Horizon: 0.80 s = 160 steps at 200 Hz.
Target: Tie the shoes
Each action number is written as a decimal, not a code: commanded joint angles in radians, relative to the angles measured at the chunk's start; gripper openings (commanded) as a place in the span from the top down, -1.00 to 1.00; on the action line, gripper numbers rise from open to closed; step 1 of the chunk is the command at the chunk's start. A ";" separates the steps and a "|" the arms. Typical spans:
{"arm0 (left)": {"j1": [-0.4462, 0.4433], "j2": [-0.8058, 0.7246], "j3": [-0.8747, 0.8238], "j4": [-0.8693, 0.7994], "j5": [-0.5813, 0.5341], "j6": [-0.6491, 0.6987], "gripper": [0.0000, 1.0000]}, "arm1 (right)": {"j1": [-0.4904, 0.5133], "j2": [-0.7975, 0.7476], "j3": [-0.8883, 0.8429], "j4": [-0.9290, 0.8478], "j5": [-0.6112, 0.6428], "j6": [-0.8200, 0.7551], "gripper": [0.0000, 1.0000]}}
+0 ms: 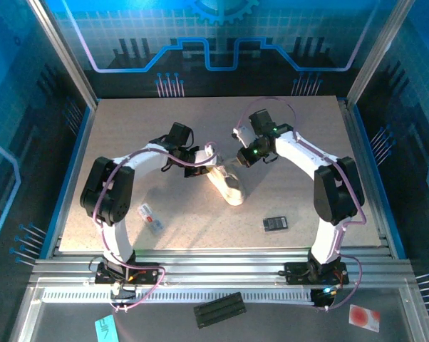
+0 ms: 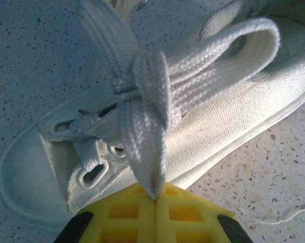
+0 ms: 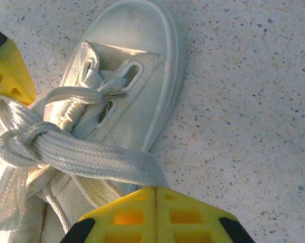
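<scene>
Tension is what this step turns on. The sneaker [image 1: 227,187] lies on the speckled tabletop [image 1: 129,121], with one hand at each side of its laced throat. The left hand [image 2: 154,200] is pinched shut on a flat fold of lace [image 2: 145,147], which runs from its fingertips to the knot [image 2: 142,76] sitting over the sneaker's eyelets. The right hand [image 3: 155,192] is likewise closed on the other strand [image 3: 91,158], which leaves the knot towards the sneaker's opposite side.

The knot looks gathered but not yet snug, so the step in hand is probably drawing the bow tight. To do that well, the two hands should pull away from the sneaker's midline together, at equal pace and low over the upper, so the knot settles onto the eyelets rather than riding up.

The sneaker seems light and nothing pins it down. A stronger tug on one side would likely drag or roll it instead of cinching the lace. Each pull should also be short, since a long one could draw a fold right through the knot and undo the bow. Both grips should hold until the knot bites.
</scene>
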 commanded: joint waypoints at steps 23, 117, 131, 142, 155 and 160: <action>0.001 -0.045 -0.024 -0.006 -0.015 -0.026 1.00 | -0.019 -0.045 -0.025 0.013 -0.027 0.030 0.63; -0.004 -0.039 0.003 -0.027 0.018 -0.049 1.00 | 0.007 -0.238 -0.217 0.264 -0.126 0.224 0.27; -0.005 -0.037 0.007 -0.022 0.026 -0.062 1.00 | 0.035 -0.265 -0.248 0.316 -0.123 0.302 0.31; -0.005 -0.035 0.009 -0.017 0.035 -0.072 1.00 | 0.057 -0.264 -0.265 0.352 -0.147 0.363 0.33; -0.008 -0.035 0.006 -0.010 0.043 -0.080 1.00 | 0.081 -0.238 -0.268 0.388 -0.183 0.435 0.33; -0.010 -0.035 0.006 -0.009 0.044 -0.081 1.00 | 0.092 -0.225 -0.267 0.399 -0.191 0.460 0.31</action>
